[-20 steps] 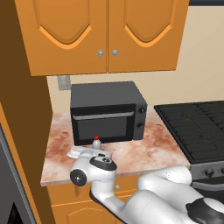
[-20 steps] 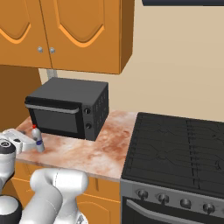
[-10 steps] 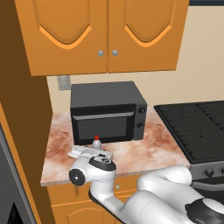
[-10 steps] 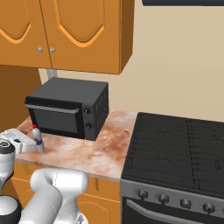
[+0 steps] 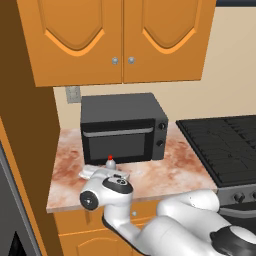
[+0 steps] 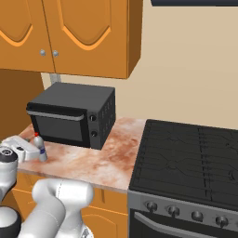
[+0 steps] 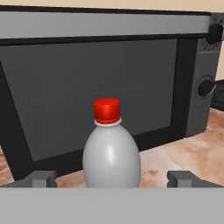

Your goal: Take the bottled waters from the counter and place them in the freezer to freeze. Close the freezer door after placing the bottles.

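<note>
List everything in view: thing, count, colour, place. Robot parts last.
Bottle: one, greyish-white with red cap, upright on the counter in front of the microwave, between the pincer tips.
Microwave: one, black, at the back of the counter.
Counter: one, reddish-pink marbled, left of the stove.
Stove: one, black grates, right of the counter.
Upper cabinets: two doors, orange, above the microwave.
Lower cabinets: orange, under the counter.
Outlet: one, grey, on the wall left of the microwave.
Arm: one, white, low in front of the counter.
Pincer: one, open, tips either side of the bottle, not touching it.
</note>
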Robot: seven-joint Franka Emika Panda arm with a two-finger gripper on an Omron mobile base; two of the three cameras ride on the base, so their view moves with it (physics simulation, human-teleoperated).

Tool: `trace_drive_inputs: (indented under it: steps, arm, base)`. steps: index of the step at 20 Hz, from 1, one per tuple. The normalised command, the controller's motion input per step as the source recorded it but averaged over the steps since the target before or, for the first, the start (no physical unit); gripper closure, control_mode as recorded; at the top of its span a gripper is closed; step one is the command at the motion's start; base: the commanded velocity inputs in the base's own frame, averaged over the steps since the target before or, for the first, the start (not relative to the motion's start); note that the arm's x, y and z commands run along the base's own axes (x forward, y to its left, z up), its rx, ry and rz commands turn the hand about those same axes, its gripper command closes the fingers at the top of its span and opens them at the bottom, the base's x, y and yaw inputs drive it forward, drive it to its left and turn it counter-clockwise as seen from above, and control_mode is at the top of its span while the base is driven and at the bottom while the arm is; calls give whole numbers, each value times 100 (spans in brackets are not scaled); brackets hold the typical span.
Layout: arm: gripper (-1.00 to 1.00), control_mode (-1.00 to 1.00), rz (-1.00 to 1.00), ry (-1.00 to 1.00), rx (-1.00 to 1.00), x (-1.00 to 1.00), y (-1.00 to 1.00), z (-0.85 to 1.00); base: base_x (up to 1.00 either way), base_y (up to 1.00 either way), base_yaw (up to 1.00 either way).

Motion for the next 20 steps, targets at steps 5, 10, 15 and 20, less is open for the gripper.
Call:
trace_drive_inputs:
  steps: [5, 10, 15, 20]
  arm:
    - [-100, -100, 0, 0, 0, 16, -2, 0]
    - [-100, -100, 0, 0, 0, 9, 0, 0]
    - [-100, -100, 0, 0, 0, 8, 0, 0]
    - [-100, -100, 0, 0, 0, 0, 0, 0]
  base:
    - [0, 0, 0]
    - [0, 0, 0]
    - [0, 0, 0]
    - [0, 0, 0]
